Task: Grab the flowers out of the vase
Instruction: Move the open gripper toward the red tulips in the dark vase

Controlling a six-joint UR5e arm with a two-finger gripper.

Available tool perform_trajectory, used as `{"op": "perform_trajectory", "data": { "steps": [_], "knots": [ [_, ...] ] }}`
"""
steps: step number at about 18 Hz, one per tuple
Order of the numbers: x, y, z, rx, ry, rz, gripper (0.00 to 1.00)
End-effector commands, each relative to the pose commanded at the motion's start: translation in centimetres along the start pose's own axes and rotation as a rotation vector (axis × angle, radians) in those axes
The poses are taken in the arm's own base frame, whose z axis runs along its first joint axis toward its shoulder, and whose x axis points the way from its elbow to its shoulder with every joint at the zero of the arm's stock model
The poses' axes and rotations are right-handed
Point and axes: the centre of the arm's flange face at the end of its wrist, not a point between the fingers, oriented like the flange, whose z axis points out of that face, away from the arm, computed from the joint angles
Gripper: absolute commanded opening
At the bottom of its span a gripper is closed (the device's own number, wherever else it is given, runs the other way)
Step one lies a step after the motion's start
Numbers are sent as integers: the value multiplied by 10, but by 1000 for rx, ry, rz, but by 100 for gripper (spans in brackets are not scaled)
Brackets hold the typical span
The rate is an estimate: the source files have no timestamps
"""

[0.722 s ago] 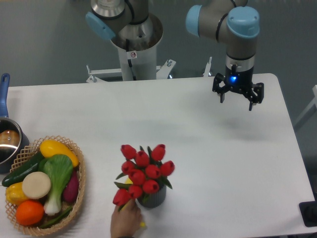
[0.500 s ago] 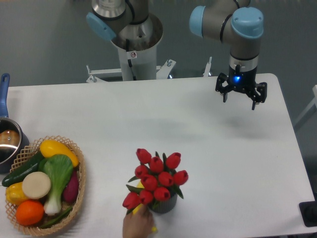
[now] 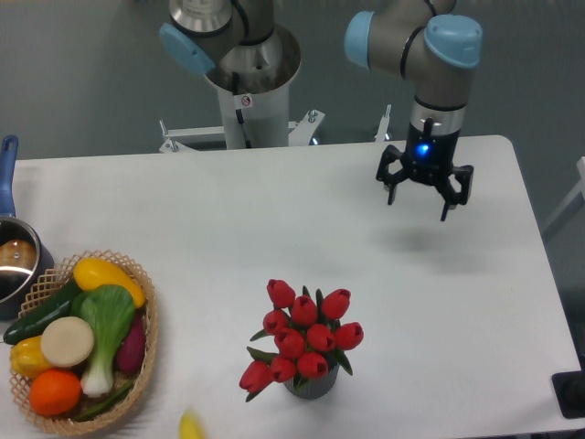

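The flowers (image 3: 302,337), a bunch of red tulip buds with dark green leaves, stand upright in the vase (image 3: 313,386), a small dark grey cylinder near the table's front edge, mostly hidden under the blooms. My gripper (image 3: 420,194) hangs above the table's far right, well up and to the right of the flowers. Its fingers are spread apart and hold nothing.
A wicker basket (image 3: 146,361) of colourful vegetables sits at the front left. A steel pot (image 3: 16,261) with a blue handle is at the left edge. A small yellow thing (image 3: 189,427) shows at the bottom edge. The arm's base (image 3: 245,78) stands behind the table.
The vase with the flowers was shifted to the right by a hand, which has now left the view. My gripper moved slightly left and toward the front.
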Motion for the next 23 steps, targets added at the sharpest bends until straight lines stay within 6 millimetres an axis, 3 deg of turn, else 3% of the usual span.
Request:
{"op": "perform_trajectory", "data": {
  "steps": [4,11,17,23],
  "knots": [
    [8,-29,5,227,79,-10,100],
    [-29,-81,45,539,228,15,100],
    [-37,-109,78,547,278,56,100],
    [-51,-125,106,545,310,53,100]
  ]
}}
